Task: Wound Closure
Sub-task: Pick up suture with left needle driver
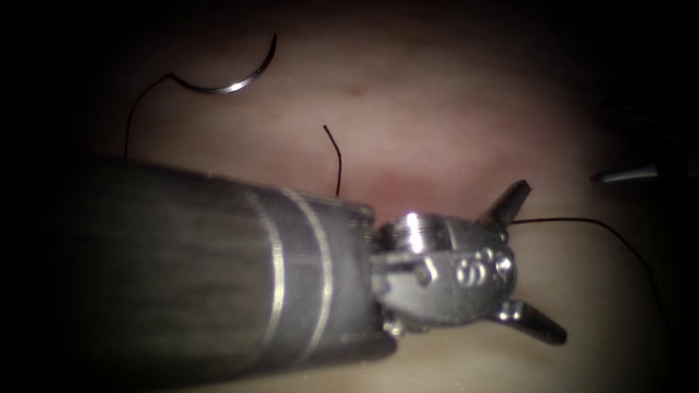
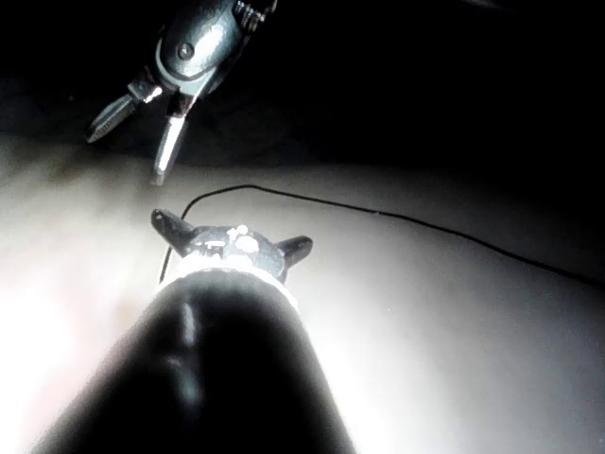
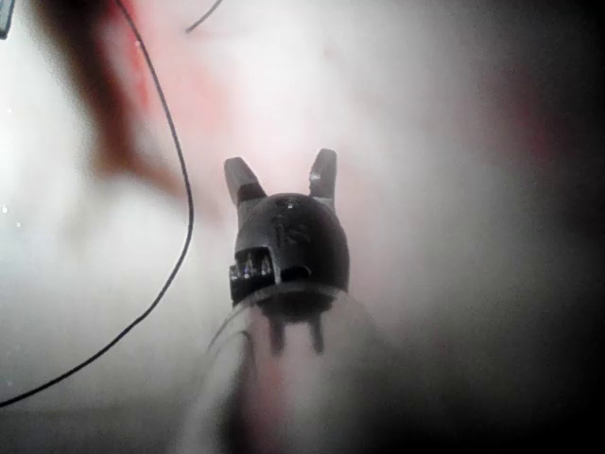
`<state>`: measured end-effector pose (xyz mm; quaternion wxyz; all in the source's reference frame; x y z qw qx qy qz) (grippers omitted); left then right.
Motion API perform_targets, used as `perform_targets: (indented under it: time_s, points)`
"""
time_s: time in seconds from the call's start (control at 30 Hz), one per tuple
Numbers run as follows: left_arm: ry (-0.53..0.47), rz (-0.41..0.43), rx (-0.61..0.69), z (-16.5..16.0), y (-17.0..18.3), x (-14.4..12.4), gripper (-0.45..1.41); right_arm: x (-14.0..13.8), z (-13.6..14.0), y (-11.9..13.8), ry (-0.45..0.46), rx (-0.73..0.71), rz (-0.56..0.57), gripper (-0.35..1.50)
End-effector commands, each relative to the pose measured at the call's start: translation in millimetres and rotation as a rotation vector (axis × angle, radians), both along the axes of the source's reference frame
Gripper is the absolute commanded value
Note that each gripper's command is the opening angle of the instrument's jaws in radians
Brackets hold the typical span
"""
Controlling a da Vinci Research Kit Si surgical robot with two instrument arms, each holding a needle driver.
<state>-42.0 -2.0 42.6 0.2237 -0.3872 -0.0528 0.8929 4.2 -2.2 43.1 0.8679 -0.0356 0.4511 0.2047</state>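
The curved needle (image 1: 227,85) lies flat on the tissue (image 1: 437,102) at the far left, held by neither tool and not in the tissue. Its thread (image 1: 138,102) runs down behind the left tool's shaft. My left tool (image 1: 539,262) stands wide open, holding nothing. A strand of thread (image 1: 582,222) leaves from beside its upper jaw toward the right; the left wrist view shows this thread (image 2: 397,218) passing the open left tool (image 2: 232,232). My right tool (image 3: 281,161) is open and empty, also seen beyond the left one (image 2: 127,155), and its tip (image 1: 626,175) sits at the right edge.
A short thread end (image 1: 335,156) stands up from the tissue just behind the left tool's shaft (image 1: 218,284). A reddish patch (image 1: 415,182) marks the tissue near the left tool's wrist. Red fluid (image 3: 104,113) streaks the tissue beside a thread (image 3: 180,189).
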Motion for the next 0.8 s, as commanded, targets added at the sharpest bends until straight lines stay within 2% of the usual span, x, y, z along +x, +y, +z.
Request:
perform_targets:
  time_s: [0.03, 0.3, 0.43, 0.47, 0.57, 0.67, 0.8]
  points:
    - [0.011, 0.003, -0.002, 1.2, -0.4, -0.6, 0.86, 0.8, 0.5, -0.1, -0.005, 0.002, -0.002, 1.20]
    - [0.080, 0.027, -0.009, 7.0, -0.4, -0.6, 0.69, 1.0, 0.4, -0.2, -0.024, 0.007, -0.001, 1.20]
    - [0.093, 0.028, -0.015, 8.5, -0.4, -1.2, 0.56, 1.2, 0.4, -0.3, -0.025, 0.008, -0.002, 1.20]
    - [0.087, 0.030, -0.013, 8.5, -0.5, -1.4, 0.41, 1.2, 0.4, -0.3, -0.025, 0.008, -0.001, 1.20]
    - [0.071, 0.035, -0.005, 7.8, -0.7, -1.5, -0.45, 1.3, 0.4, -0.3, -0.026, 0.007, 0.000, 1.20]
    - [0.039, 0.060, 0.007, 6.6, -0.5, -1.1, -0.45, 1.4, 0.4, -0.4, -0.022, 0.008, -0.002, 1.20]
    - [-0.014, 0.067, -0.059, 5.3, 0.7, 0.5, -0.45, 1.8, 0.4, -0.7, -0.009, 0.009, -0.007, 1.20]
